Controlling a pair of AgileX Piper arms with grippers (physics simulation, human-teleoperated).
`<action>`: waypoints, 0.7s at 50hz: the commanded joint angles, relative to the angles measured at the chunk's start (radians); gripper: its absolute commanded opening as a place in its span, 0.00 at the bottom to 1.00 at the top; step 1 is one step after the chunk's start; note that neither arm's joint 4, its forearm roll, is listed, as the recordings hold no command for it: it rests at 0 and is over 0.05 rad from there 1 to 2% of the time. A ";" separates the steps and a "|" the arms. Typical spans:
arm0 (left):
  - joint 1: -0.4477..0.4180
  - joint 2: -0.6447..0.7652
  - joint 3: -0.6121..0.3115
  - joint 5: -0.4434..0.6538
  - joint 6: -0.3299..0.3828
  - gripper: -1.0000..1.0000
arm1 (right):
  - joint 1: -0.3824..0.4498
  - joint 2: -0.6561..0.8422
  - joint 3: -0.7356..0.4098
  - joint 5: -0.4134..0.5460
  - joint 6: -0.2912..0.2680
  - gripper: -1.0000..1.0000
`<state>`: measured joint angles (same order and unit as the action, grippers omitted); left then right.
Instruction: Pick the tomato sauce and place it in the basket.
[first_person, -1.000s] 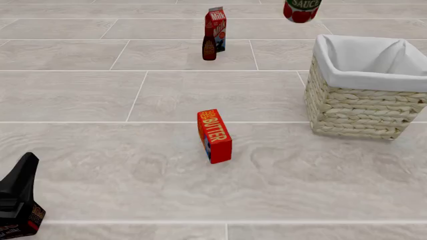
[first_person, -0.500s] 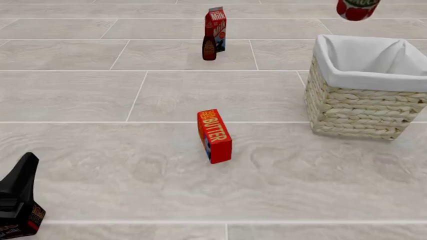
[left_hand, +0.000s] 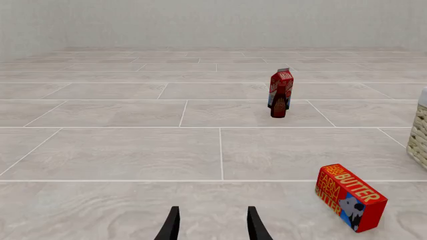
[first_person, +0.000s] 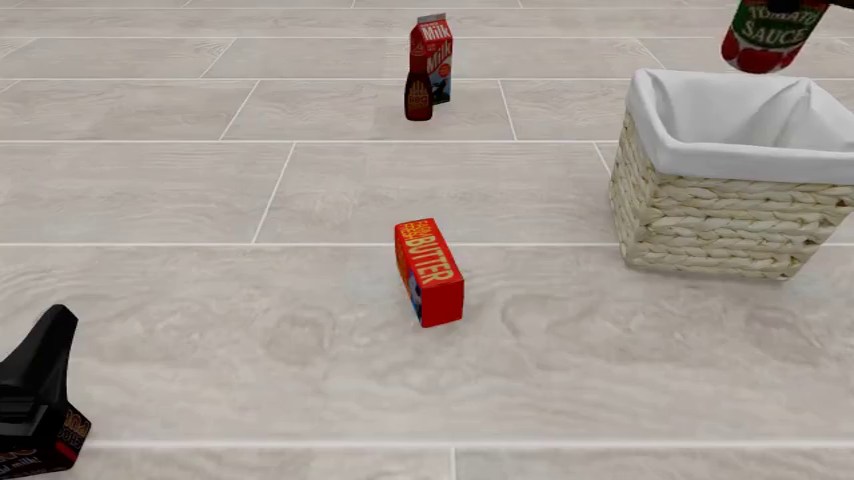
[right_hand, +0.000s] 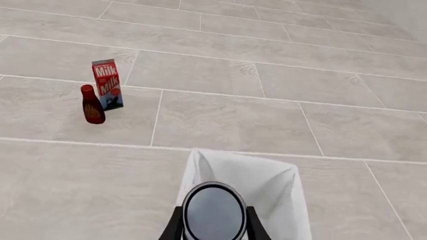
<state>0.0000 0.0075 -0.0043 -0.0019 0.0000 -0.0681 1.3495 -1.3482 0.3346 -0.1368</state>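
Observation:
The tomato sauce can (first_person: 771, 34) hangs in the air over the far right part of the wicker basket (first_person: 714, 215), with its green and red label facing me. In the right wrist view my right gripper (right_hand: 213, 227) is shut on the can's dark round top (right_hand: 214, 211), with a finger on each side. The basket's white liner (right_hand: 270, 182) lies right below it. Only the tips of the right gripper show in the front view, at the top edge. My left gripper (first_person: 54, 325) is low at the near left, open and empty (left_hand: 212, 227).
A red-orange butter box (first_person: 429, 272) stands mid-table and also shows in the left wrist view (left_hand: 350, 196). A milk carton (first_person: 433, 50) and a dark brown bottle (first_person: 418, 97) stand together at the back, left of the basket.
The tomato sauce can has moved right along the top of the front view and come a little lower over the basket. The left arm has not moved.

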 joint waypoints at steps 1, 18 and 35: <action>0.000 0.000 0.000 0.000 0.000 1.00 | -0.041 0.033 0.016 -0.036 0.022 0.00; 0.000 0.000 0.000 0.000 0.000 1.00 | -0.081 0.113 0.014 -0.076 0.025 0.00; 0.000 0.000 0.000 0.000 0.000 1.00 | -0.101 0.179 0.012 -0.110 0.031 0.00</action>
<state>0.0000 0.0075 -0.0043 -0.0019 0.0000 -0.1581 1.4922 -1.3315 0.2460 -0.1297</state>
